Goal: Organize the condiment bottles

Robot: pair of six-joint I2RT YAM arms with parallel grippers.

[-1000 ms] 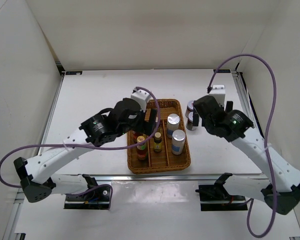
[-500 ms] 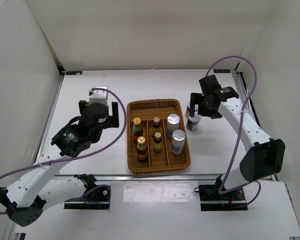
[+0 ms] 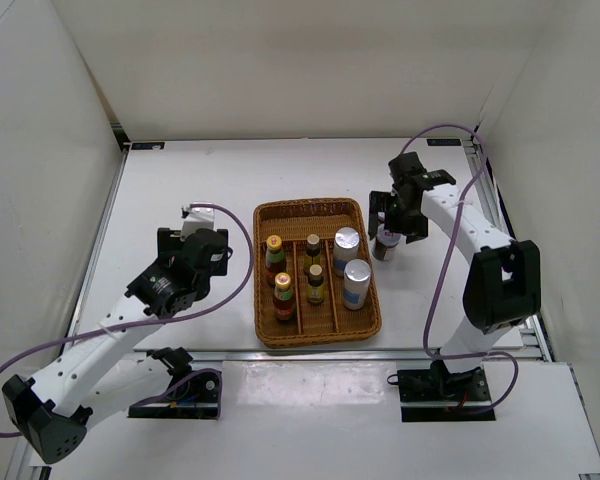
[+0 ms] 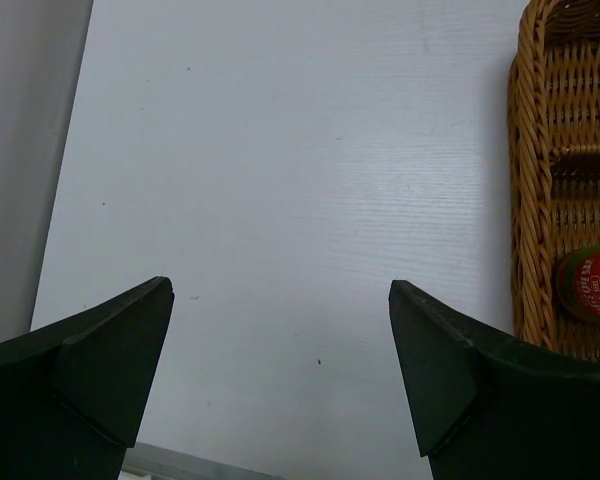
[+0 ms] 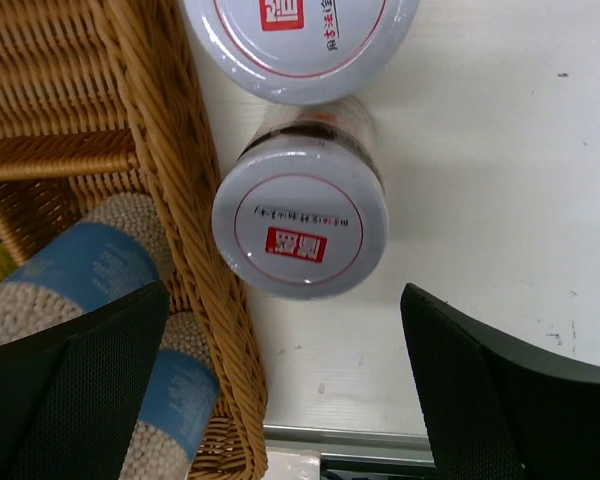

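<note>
The wicker tray [image 3: 265,330] holds two red yellow-capped sauce bottles [image 3: 274,255] [image 3: 283,292], two tiny dark bottles [image 3: 313,245] [image 3: 316,282] and two silver-topped shakers [image 3: 346,246] [image 3: 357,279]. Two white-lidded jars stand on the table just right of the tray, the nearer jar [image 5: 300,237] and the second jar [image 5: 300,30]. My right gripper [image 5: 283,295] hangs open above the nearer jar [image 3: 384,247], with nothing between its fingers. My left gripper [image 4: 280,290] is open over bare table left of the tray, and one red sauce bottle [image 4: 590,285] shows at that view's right edge.
The tray's woven rim [image 5: 170,200] runs right beside the nearer jar. Blue-labelled shaker bodies [image 5: 90,265] show inside it. White walls close the table at the back and both sides. A metal rail [image 3: 310,355] lies along the near edge.
My left arm has pulled back from over the tray to the left. My right arm has swung in over the jars beside the tray's right rim. Both grippers stayed open.
</note>
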